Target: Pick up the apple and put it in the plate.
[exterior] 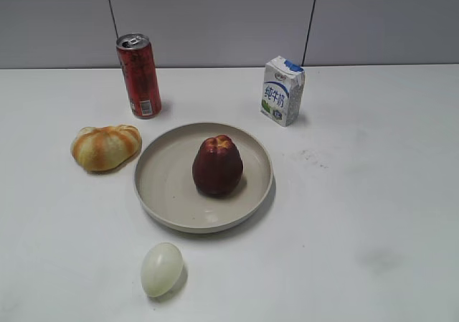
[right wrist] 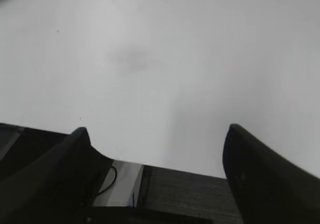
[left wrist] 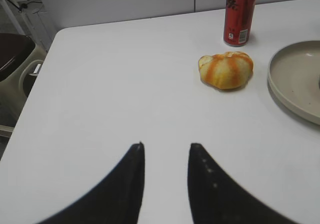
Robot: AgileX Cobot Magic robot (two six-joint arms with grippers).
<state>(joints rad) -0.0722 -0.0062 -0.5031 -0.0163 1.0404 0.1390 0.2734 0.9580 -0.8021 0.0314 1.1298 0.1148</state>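
Sitting upright in the plate [exterior: 154,182], just right of centre: the apple [exterior: 217,166]. Bread roll [exterior: 105,147] just left of the rim, egg [exterior: 161,268] in front, can [exterior: 139,75] and milk carton [exterior: 282,90] behind. Left gripper [left wrist: 166,146] parted narrowly, empty; right gripper [right wrist: 157,131] spread wide, empty.

White table [exterior: 373,214] (grey panelled wall [exterior: 215,17])
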